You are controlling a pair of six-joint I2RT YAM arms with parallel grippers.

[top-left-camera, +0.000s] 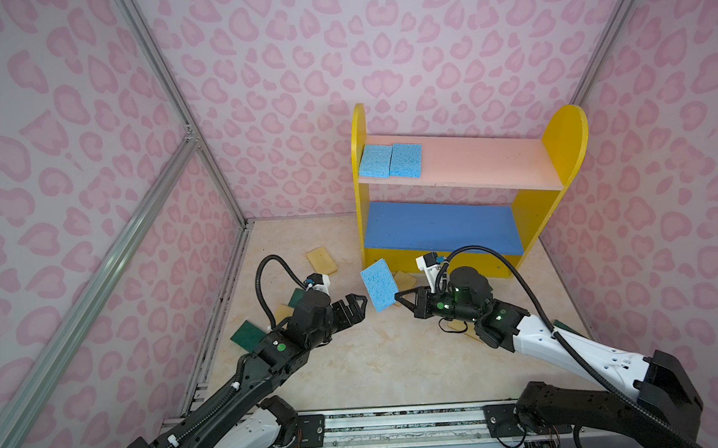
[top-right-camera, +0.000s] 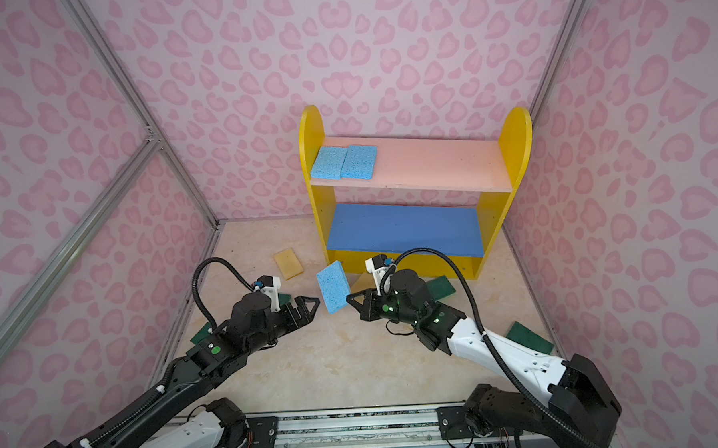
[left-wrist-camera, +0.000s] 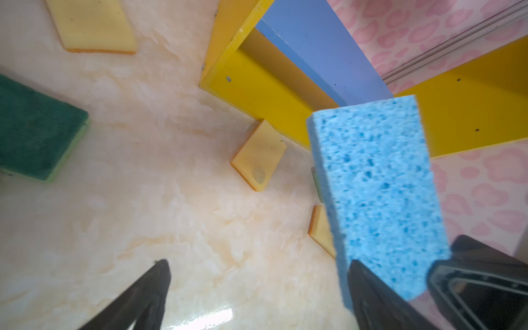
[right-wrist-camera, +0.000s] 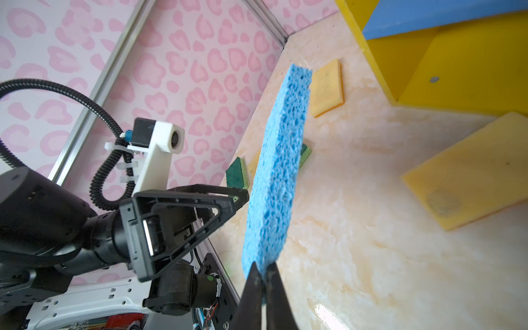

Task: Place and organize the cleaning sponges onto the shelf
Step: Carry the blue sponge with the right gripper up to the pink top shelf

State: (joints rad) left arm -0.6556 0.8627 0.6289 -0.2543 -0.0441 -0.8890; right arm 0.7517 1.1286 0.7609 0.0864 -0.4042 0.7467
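Spread wide with nothing between its jaws, the left gripper (top-left-camera: 363,308) hung low over the table (top-left-camera: 376,365). Its arm crossed above a dark green sponge (top-left-camera: 247,332) near the left wall, a second green sponge (top-left-camera: 298,296) and a half-hidden yellow sponge (top-left-camera: 285,310). Farther back, a lone yellow sponge (top-left-camera: 321,260) lay flat on the table, left of the shelf (top-left-camera: 564,141). Just right of the left gripper's fingertips stood the held blue sponge (top-left-camera: 378,284), on edge, tilted and clear of the table; whether those fingertips touched its broad face could not be told. The right gripper (top-left-camera: 397,295) was clamped on that sponge's lower right edge, and in the right wrist view its fingers (right-wrist-camera: 250,291) were pinched nearly together on the foam. Behind the held sponge, a front yellow sponge (left-wrist-camera: 260,155) lay against the shelf's yellow base. The shelf stood at the back right of the table, close to the rear wall. On its pink upper board (top-left-camera: 471,162) the two shelved blue sponges (top-left-camera: 404,160) lay flat and touching at the left end, beside the side panel. In a top view, a base-side green sponge (top-right-camera: 441,286) lay before the base, and a far-right green sponge (top-right-camera: 528,336) lay beside the right arm near the right wall.
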